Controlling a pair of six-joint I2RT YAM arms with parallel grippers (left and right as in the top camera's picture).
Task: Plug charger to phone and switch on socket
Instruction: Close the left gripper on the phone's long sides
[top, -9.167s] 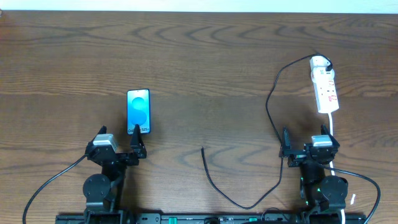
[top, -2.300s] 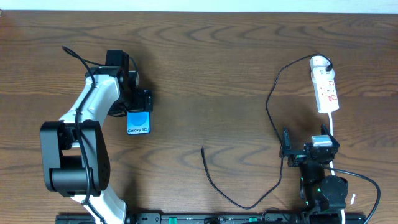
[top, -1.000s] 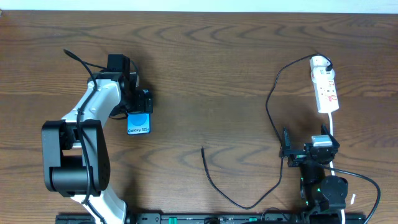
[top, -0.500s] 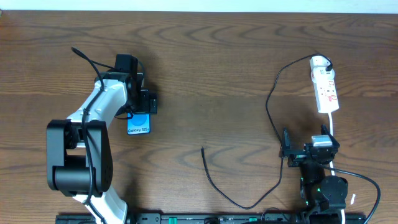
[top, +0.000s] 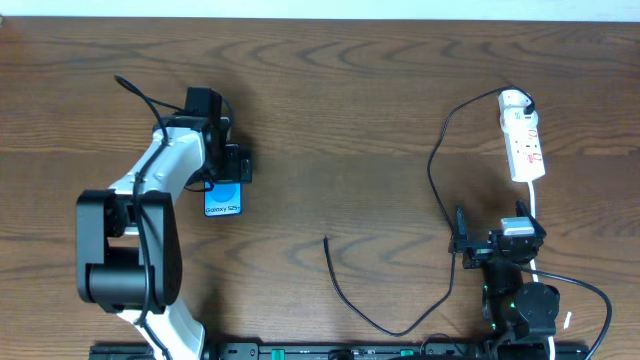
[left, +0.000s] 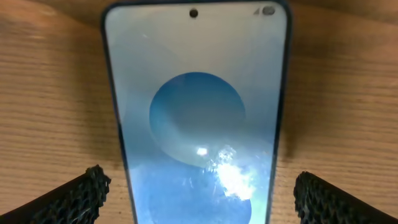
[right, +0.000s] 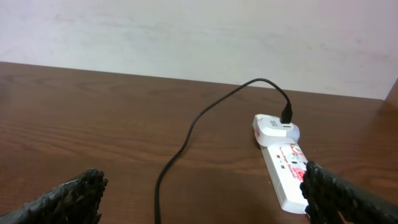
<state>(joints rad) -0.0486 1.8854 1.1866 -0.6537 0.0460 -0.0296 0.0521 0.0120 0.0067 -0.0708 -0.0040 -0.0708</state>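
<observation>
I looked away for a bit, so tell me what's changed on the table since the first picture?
The left gripper swung out from its rest spot to the phone and now hangs open over it, a finger on either side, not gripping. The phone, the charger, the socket and the open right gripper stayed put.
</observation>
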